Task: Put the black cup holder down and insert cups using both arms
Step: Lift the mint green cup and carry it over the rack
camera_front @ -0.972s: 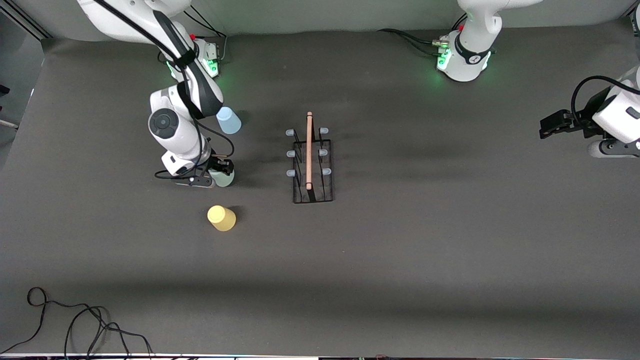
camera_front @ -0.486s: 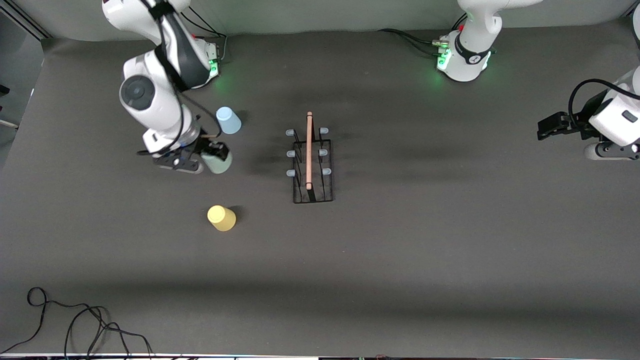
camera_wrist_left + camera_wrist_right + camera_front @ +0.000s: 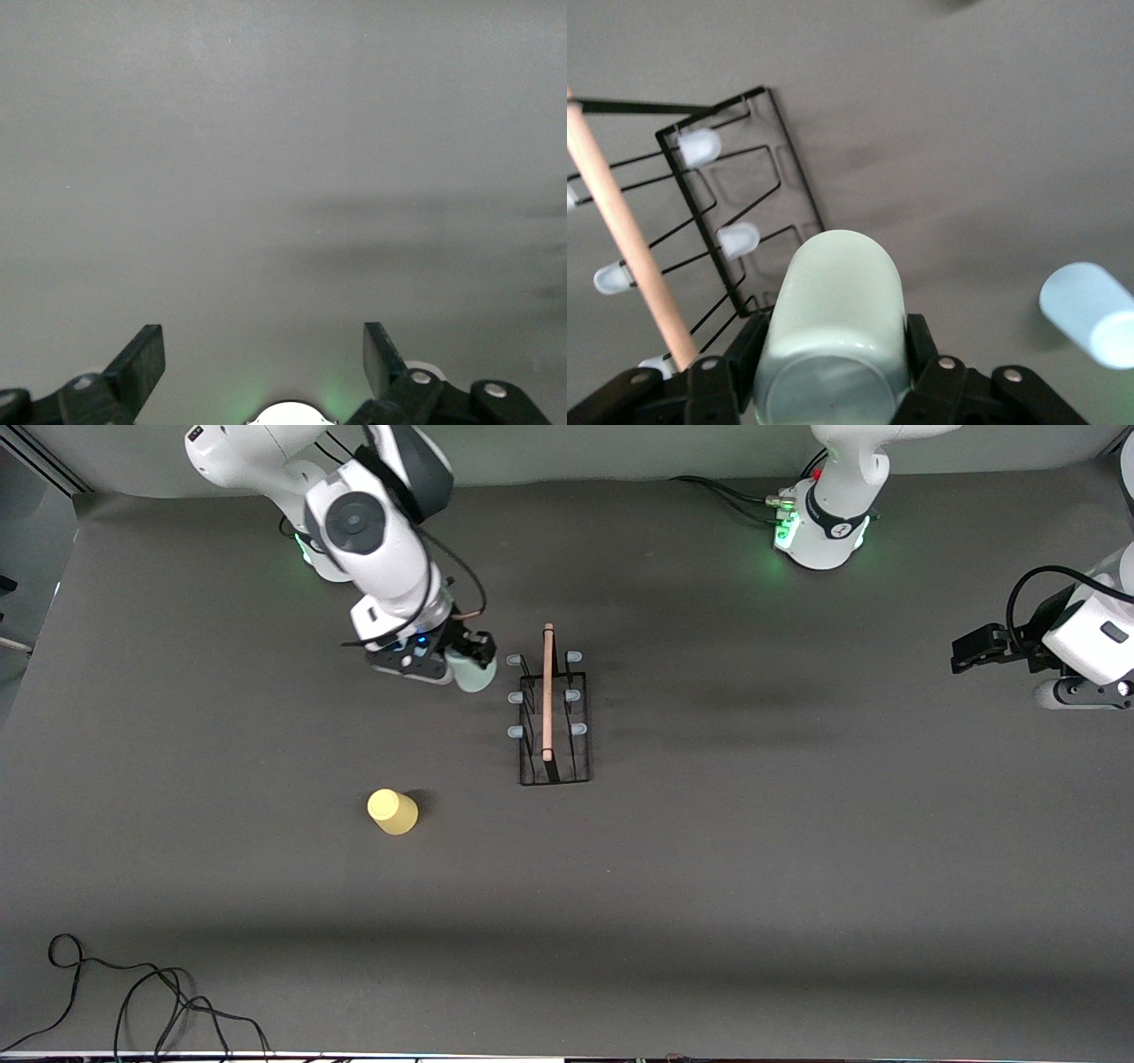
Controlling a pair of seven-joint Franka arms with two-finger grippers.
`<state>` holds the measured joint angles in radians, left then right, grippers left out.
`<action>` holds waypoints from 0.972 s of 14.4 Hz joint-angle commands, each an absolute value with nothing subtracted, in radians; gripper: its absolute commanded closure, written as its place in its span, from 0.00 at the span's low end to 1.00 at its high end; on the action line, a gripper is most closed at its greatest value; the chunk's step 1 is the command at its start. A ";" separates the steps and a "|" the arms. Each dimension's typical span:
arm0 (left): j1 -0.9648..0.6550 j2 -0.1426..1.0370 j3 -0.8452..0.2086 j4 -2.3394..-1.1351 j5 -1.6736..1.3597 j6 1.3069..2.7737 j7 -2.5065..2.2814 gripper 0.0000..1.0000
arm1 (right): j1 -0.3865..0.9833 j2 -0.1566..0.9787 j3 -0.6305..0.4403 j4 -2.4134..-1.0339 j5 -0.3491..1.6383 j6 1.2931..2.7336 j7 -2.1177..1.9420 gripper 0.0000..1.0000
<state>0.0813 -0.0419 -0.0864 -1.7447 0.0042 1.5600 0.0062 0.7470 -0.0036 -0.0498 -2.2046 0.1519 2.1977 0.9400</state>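
Green cup carried up beside the rack's prongs

My right gripper (image 3: 462, 662) is clamped on the green cup (image 3: 474, 674), in the air just beside the rack (image 3: 551, 726), on the side toward the right arm's end of the table; its long axis runs toward the camera, the farthest prong (image 3: 514, 661) lying closest to the cup. The yellow cup (image 3: 391, 811) stands nearer the camera; the blue cup (image 3: 1090, 312) shows only in my right wrist view. My left gripper (image 3: 973, 648) waits spread open, empty, at its own end of the table

The pale green cup (image 3: 833, 328) sat clamped in the right hand (image 3: 461, 666), held up just beside the black cup holder (image 3: 554, 717), which stood upright. The yellow cup (image 3: 392, 811) stood inverted on the worktop well apart from that hand; the light blue cup (image 3: 1090, 312) lay below it.
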 commanded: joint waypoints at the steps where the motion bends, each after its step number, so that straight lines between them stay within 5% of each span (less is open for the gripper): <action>1: 0.084 -0.049 -0.083 -1.736 -0.006 1.528 0.017 0.00 | 0.811 0.047 -0.060 -2.161 0.170 2.194 1.009 1.00; 9: 0.080 -0.029 -0.083 -1.746 -0.005 1.554 0.014 0.00 | 0.874 0.119 -0.060 -2.158 0.170 2.290 1.094 1.00; 10: 0.080 -0.029 -0.083 -1.744 -0.005 1.554 0.012 0.00 | 0.876 0.136 -0.060 -2.149 0.169 2.304 1.106 0.39; 11: 0.080 -0.029 -0.083 -1.744 -0.005 1.555 0.012 0.00 | 0.876 0.152 -0.060 -2.135 0.169 2.304 1.111 0.01; 14: 0.077 -0.029 -0.084 -1.741 -0.005 1.554 0.009 0.00 | 0.868 0.155 -0.063 -2.109 0.167 2.292 1.094 0.00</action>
